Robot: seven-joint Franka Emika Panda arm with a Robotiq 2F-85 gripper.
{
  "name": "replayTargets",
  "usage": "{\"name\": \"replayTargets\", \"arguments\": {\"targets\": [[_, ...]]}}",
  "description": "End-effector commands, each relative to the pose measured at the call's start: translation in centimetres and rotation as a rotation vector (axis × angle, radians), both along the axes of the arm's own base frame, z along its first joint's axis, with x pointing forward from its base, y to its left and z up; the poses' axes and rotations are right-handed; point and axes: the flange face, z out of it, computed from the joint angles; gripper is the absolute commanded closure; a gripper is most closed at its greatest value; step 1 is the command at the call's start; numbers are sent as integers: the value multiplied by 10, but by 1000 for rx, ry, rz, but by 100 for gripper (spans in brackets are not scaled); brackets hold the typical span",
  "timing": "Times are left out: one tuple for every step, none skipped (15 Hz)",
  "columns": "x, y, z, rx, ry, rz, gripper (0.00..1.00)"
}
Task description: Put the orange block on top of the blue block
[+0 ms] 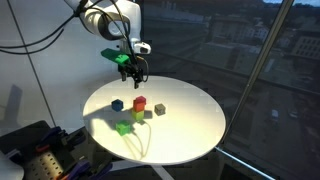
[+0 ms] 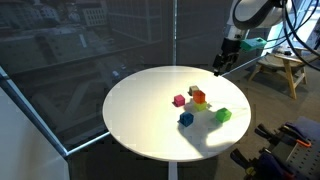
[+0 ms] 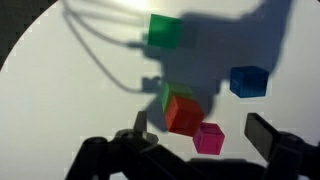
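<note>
The orange block (image 3: 184,113) lies near the middle of the round white table, on top of a yellow-green cube (image 3: 170,93). It shows in both exterior views (image 1: 139,101) (image 2: 199,96). The blue block (image 3: 249,81) sits apart from it on the table (image 1: 117,103) (image 2: 186,118). My gripper (image 3: 203,130) is open and empty. It hangs high above the cubes in both exterior views (image 1: 130,68) (image 2: 220,66), touching no cube.
A magenta cube (image 3: 209,138) sits right next to the orange block. A green cube (image 3: 163,30) (image 1: 124,127) (image 2: 223,115) and a grey cube (image 1: 159,109) (image 2: 195,90) lie nearby. The white table (image 1: 190,130) stands by dark windows. A wooden stool (image 2: 280,68) is behind.
</note>
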Motion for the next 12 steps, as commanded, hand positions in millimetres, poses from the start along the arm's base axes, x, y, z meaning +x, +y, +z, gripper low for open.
{"name": "replayTargets", "arguments": {"targets": [[18, -4, -8, 4, 12, -16, 0], [21, -4, -10, 7, 17, -16, 0], [26, -5, -13, 6, 20, -20, 0], [30, -6, -14, 7, 21, -21, 0], [34, -7, -17, 6, 23, -24, 0], [39, -8, -19, 2, 22, -25, 0], [43, -9, -22, -1, 24, -28, 0], [48, -10, -26, -4, 27, -30, 0], [52, -10, -29, -6, 31, -32, 0], [56, -11, -35, -10, 37, -34, 0], [59, -11, -39, -13, 41, -36, 0], [63, -10, -44, -17, 47, -39, 0]]}}
